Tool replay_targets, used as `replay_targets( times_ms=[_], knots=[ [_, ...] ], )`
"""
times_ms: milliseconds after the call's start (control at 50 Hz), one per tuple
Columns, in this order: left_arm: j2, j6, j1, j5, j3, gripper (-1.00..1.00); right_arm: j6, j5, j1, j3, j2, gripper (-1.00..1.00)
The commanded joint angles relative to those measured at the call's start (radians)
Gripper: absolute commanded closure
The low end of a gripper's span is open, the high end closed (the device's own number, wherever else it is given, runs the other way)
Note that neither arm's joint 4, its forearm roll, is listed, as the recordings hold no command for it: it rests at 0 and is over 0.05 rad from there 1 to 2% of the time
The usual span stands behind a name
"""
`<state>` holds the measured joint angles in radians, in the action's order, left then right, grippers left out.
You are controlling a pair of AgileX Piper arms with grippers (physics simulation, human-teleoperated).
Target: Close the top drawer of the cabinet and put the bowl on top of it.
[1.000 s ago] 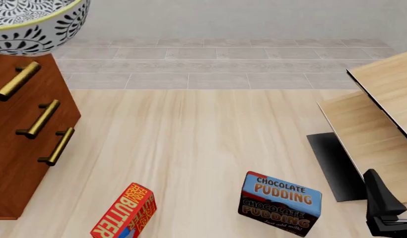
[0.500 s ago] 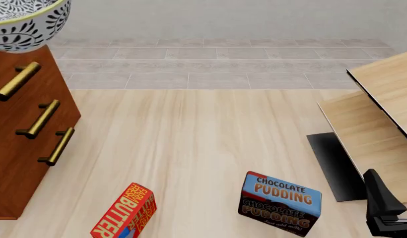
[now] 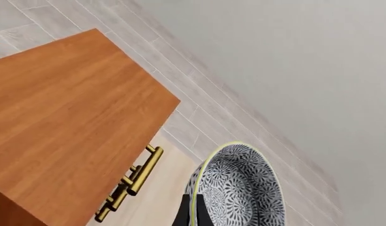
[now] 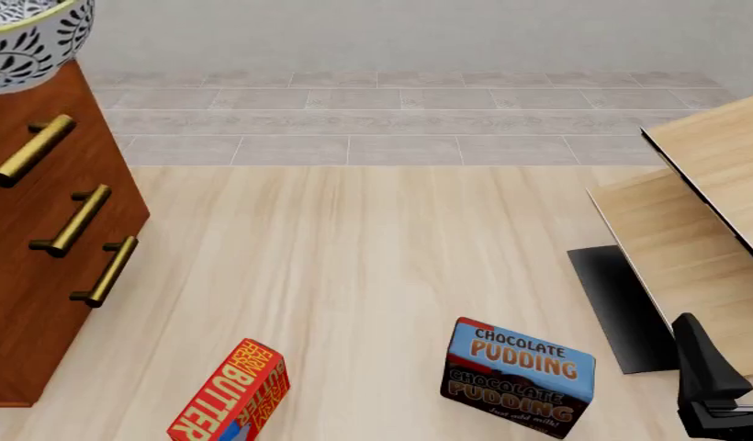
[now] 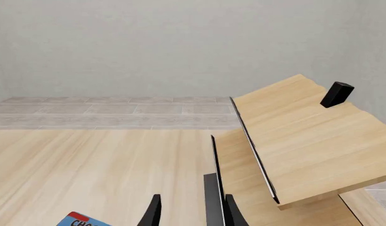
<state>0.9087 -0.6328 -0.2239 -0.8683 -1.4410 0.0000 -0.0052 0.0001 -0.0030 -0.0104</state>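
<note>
The reddish-brown cabinet (image 4: 34, 276) stands at the left of the front view, and its top drawer (image 4: 31, 147) sits flush with the two drawers below. The patterned bowl (image 4: 28, 41) hangs above the cabinet's top at the upper left corner, partly cut off by the frame. In the left wrist view my left gripper (image 3: 194, 214) is shut on the bowl's (image 3: 240, 188) yellowish rim, beside and above the cabinet top (image 3: 61, 108). My right gripper (image 4: 710, 381) rests low at the right, open (image 5: 191, 214) with nothing held.
A butter box (image 4: 230, 395) and a chocolate pudding box (image 4: 518, 375) stand near the front of the floor. Pale light-wood furniture (image 4: 707, 211) with a dark panel (image 4: 615, 308) fills the right side. A small black block (image 5: 337, 94) sits on its top.
The bowl has moved left across the cabinet's top, sliding further out of the front view. The right arm has not moved.
</note>
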Motion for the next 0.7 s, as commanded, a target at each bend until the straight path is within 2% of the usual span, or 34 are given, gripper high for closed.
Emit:
replay_targets(
  times_ms=[20,300,340,360,400,520,560,580,600,660,680,700],
  knots=[
    [0.003,-0.014,-0.052,0.046,0.036,1.0,0.0,0.002,0.0,0.0,0.002,-1.0],
    [0.006,-0.076,-0.119,0.115,0.1,1.0,0.0,0.002,0.0,0.0,0.002,-1.0],
    [0.017,-0.079,-0.128,0.106,0.079,1.0,0.0,0.002,0.0,0.0,0.002,-1.0],
    [0.034,-0.085,-0.127,0.074,0.033,1.0,0.0,0.002,0.0,0.0,0.002,-1.0],
    [0.013,-0.09,-0.139,0.122,0.101,1.0,0.0,0.002,0.0,0.0,0.002,-1.0],
    [0.009,-0.109,-0.158,0.15,0.136,1.0,0.0,0.002,0.0,0.0,0.002,-1.0],
    [0.035,-0.122,-0.168,0.113,0.068,1.0,0.0,0.002,0.0,0.0,0.002,-1.0],
    [0.036,-0.122,-0.168,0.113,0.067,1.0,0.0,0.002,0.0,0.0,0.002,-1.0],
    [0.016,-0.131,-0.175,0.157,0.131,1.0,0.0,0.002,0.0,0.0,0.002,-1.0],
    [0.008,-0.136,-0.18,0.174,0.163,1.0,0.0,0.002,0.0,0.0,0.002,-1.0],
    [0.042,-0.14,-0.19,0.125,0.075,1.0,0.0,0.002,0.0,0.0,0.002,-1.0],
    [0.041,-0.148,-0.194,0.121,0.072,1.0,0.0,0.002,0.0,0.0,0.002,-1.0]
  ],
)
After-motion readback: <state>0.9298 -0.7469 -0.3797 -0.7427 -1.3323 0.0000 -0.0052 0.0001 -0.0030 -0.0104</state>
